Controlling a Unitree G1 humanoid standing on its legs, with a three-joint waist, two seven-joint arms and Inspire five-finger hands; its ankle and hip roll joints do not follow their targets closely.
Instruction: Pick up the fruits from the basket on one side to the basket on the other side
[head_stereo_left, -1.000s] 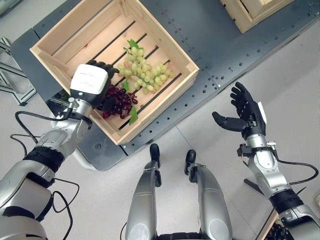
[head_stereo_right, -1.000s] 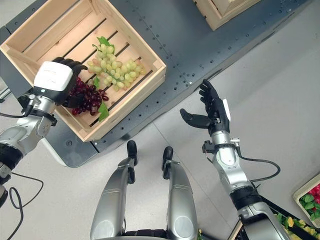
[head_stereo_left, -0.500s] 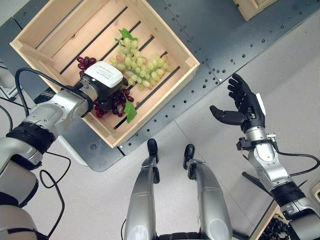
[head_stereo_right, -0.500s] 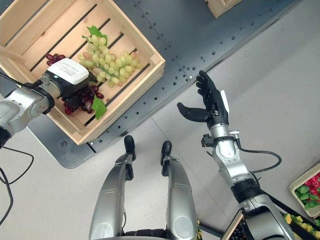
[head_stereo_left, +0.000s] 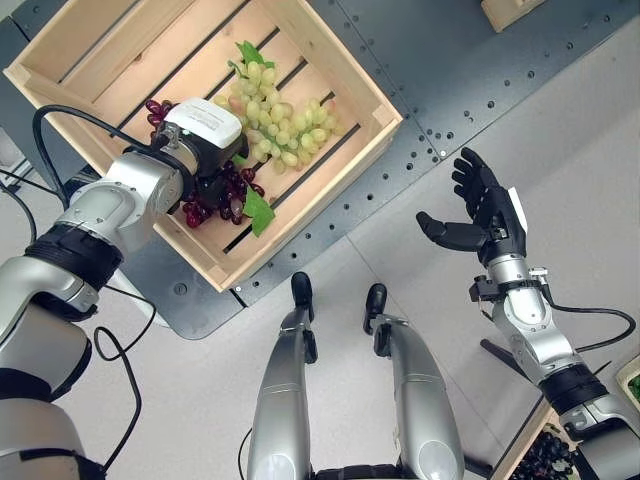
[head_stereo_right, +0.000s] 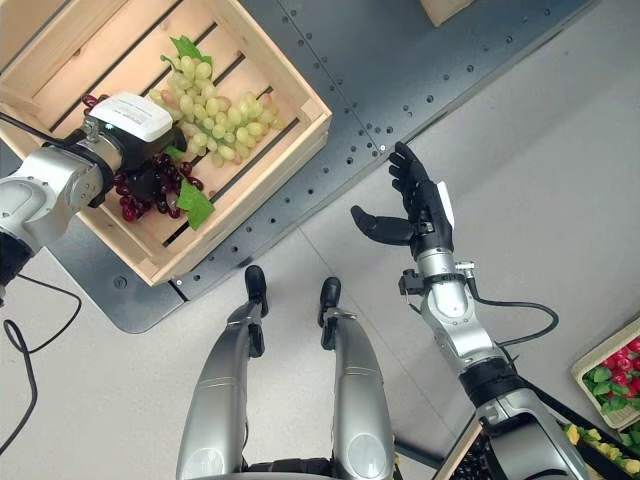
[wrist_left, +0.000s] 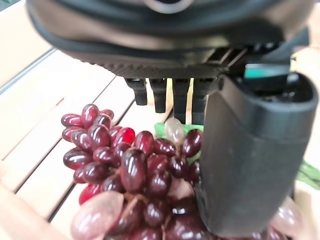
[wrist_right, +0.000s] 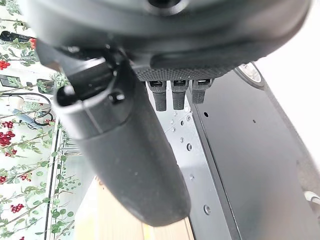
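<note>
A wooden crate (head_stereo_left: 312, 203) stands on a dark platform and holds a bunch of green grapes (head_stereo_left: 275, 125) and a bunch of red grapes (head_stereo_left: 213, 203) with a green leaf. My left hand (head_stereo_left: 205, 130) lies low over the red grapes, its white-covered back up. In the left wrist view its fingers (wrist_left: 172, 97) reach out straight past the red grapes (wrist_left: 135, 170), and its thumb (wrist_left: 250, 150) rests against the bunch. My right hand (head_stereo_left: 490, 215) hangs open in the air over the pale floor, to the right of the platform, holding nothing.
The dark platform (head_stereo_left: 440, 60) runs diagonally across the view, with the corner of a second wooden crate (head_stereo_left: 510, 10) at its far end. Trays of other fruit (head_stereo_right: 610, 370) stand on the floor at the lower right.
My left hand has turned and sunk down onto the red grapes inside the crate. The camera has shifted a little. My right hand has stayed where it was.
</note>
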